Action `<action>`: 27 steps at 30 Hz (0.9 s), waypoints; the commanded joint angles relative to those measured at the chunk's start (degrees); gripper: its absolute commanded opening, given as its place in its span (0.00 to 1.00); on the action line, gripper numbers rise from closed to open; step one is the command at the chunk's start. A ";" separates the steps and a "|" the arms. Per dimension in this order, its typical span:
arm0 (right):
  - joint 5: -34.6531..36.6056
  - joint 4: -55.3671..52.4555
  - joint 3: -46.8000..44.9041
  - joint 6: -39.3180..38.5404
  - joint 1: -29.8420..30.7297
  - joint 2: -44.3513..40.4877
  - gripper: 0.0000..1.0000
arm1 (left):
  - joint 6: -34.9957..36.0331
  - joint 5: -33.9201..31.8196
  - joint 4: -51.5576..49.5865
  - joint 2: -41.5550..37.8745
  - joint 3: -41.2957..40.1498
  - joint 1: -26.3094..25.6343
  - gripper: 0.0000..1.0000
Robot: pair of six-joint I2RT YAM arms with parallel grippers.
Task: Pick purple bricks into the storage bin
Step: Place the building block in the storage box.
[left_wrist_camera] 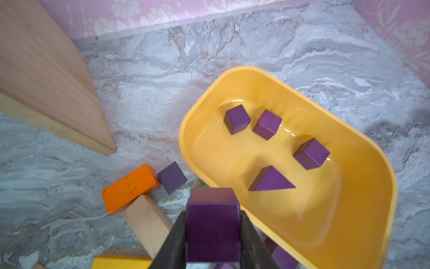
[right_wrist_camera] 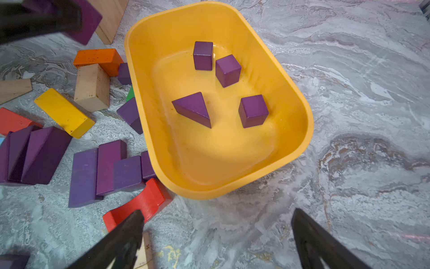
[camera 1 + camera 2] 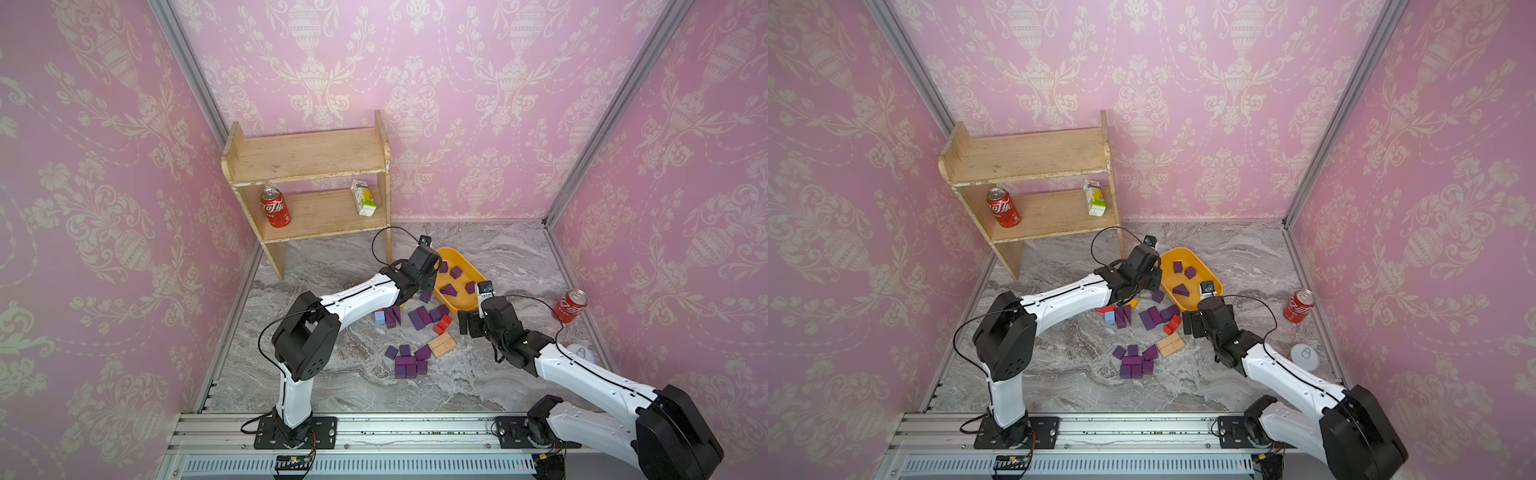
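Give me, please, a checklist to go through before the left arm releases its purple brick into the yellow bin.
1. Grip: the left gripper is shut on a purple brick: ok.
2. Brick above the storage bin: not ok; it hangs just outside the rim.
3. Landing room: four purple bricks lie in the bin, with bare floor between them: ok.
4. Right gripper open, empty and outside the bin: ok.
5. Enough height for the brick to pass over the rim: cannot tell.

Lab booth (wallpapered panels (image 3: pixel 457 104), aluminium frame (image 3: pixel 189 70))
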 commanded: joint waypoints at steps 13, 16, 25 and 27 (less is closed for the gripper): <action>0.31 1.00 -0.46 0.44 -0.51 2.82 1.00 | 4.46 3.34 -3.08 13.44 16.14 -0.60 0.35; 0.16 0.91 -0.39 0.40 -0.60 3.27 1.00 | 5.11 2.91 -3.34 13.60 16.69 -0.60 0.70; -0.09 0.91 -0.19 0.49 -0.64 3.79 1.00 | 7.76 -0.94 1.75 7.32 10.32 -1.16 0.96; -0.13 1.12 -0.19 0.40 -0.69 3.88 1.00 | 8.15 -1.70 3.62 5.27 8.24 -1.20 0.97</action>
